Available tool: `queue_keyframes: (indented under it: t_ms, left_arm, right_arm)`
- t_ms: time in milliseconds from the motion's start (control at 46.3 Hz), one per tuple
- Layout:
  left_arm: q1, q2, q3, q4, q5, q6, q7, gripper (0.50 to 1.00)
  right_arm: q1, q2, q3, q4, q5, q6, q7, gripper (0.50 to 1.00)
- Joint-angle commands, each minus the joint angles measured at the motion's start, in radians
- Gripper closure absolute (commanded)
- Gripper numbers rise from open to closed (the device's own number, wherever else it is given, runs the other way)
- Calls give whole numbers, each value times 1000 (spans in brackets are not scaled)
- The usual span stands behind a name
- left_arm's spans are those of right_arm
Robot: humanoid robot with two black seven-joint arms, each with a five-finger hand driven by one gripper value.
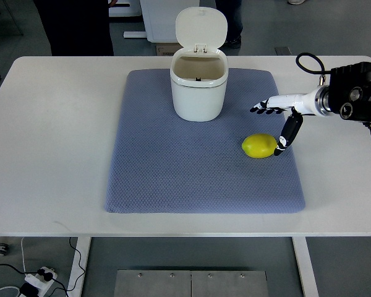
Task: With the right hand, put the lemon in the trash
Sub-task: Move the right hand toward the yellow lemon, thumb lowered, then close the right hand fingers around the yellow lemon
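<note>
Lemon (259,146) is seen on the blue mat (173,179), long axis left-right, in front and right of the open trash bin (198,86); right hand (278,120) is spread wide just right of it, thumb beside its end, nothing held

Right hand (278,120) spread beside lemon (259,146) on blue mat (173,179), open-lidded trash bin (198,83) behind

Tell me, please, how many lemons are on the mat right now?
1. The lemon lies on the blue mat, right of centre, beside the right hand. The trash bin interior is only partly visible.
</note>
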Motion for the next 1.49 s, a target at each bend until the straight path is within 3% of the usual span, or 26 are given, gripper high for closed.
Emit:
queue_keyframes:
  t_ms: [0,454,1015,1469]
  left_arm:
    - [0,0,0,-1,0,0,0,500]
    - [0,0,0,1,0,0,0,500]
    - [0,0,0,1,0,0,0,500]
    - [0,0,0,1,0,0,0,500]
  right_arm:
    - [6,17,-3,0,0,-5,-24,515]
    - [29,98,-48,3,5,-7,-47,517]
    - [14,149,-51,2,1,-28,-37,640]
    - [-6,141,-60,-4,-5,-31,-24,655]
